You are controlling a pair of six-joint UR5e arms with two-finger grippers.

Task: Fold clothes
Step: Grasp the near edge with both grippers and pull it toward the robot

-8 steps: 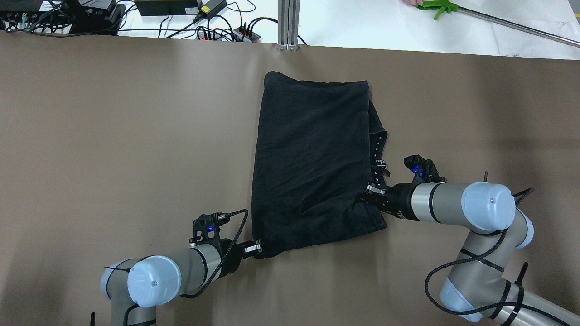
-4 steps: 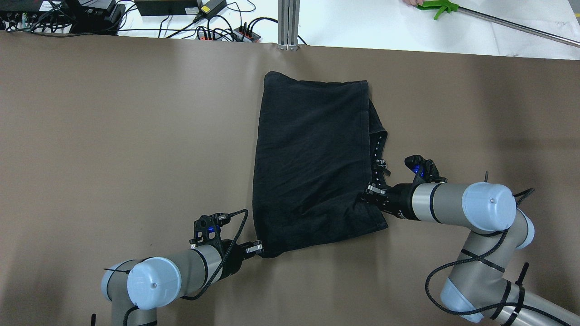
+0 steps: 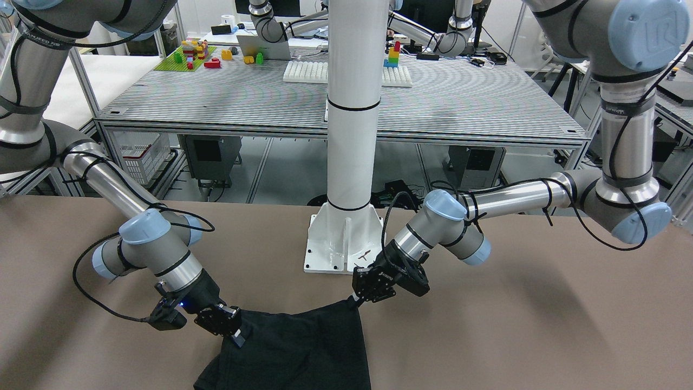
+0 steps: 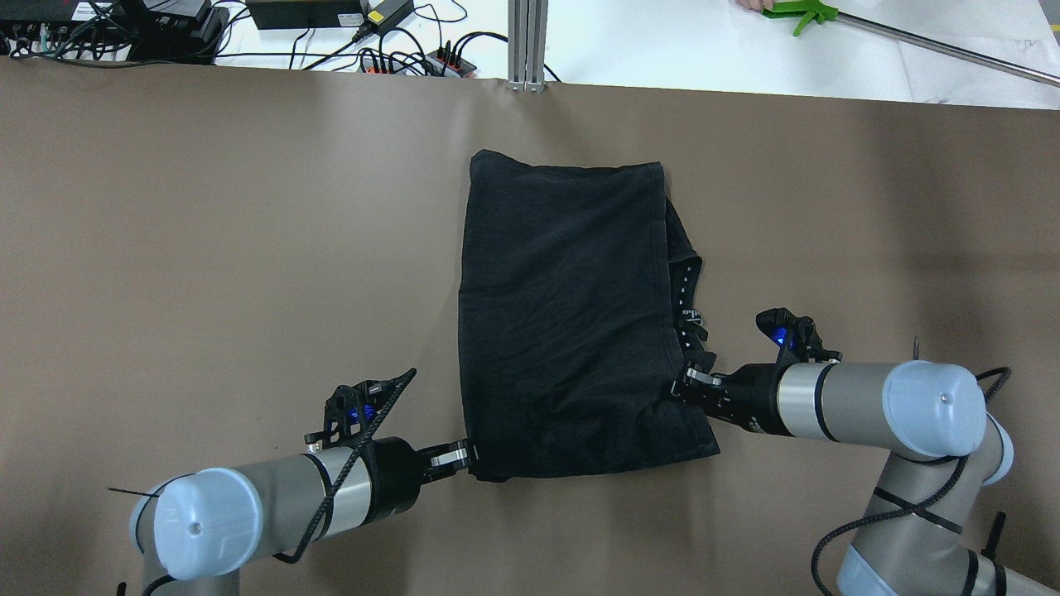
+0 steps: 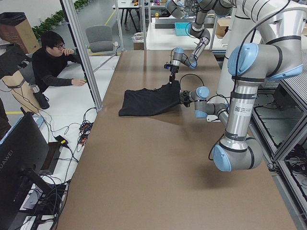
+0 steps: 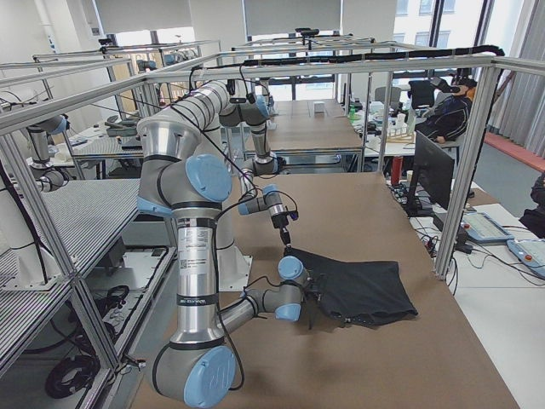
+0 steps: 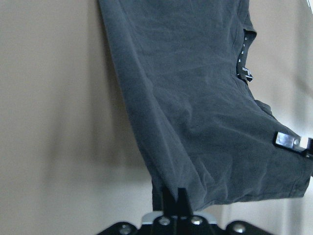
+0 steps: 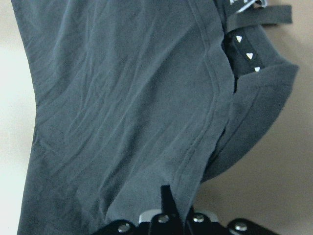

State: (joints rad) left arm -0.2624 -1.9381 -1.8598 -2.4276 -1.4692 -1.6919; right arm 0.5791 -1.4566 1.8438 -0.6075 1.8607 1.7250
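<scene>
At the near-left corner of the black garment (image 4: 563, 306), the left gripper (image 4: 469, 455) is pinched tight on a small bite of cloth. On the near-right side, the right gripper (image 4: 683, 382) is clamped on the stitched hem band, a little farther from the robot than its partner. Between them the garment is held up off the middle of the brown table (image 4: 207, 248) at its near edge, its far edge close to the table's far side. A looser under-layer with a printed band pokes out along the right edge.

Both grips look shallow, so a quick lift could pull the fabric free. The grippers sit at uneven depths, so carrying the near edge over would likely lay a skewed fold. The right gripper may hold only the top layer, and the protruding under-layer could then drag or bunch.
</scene>
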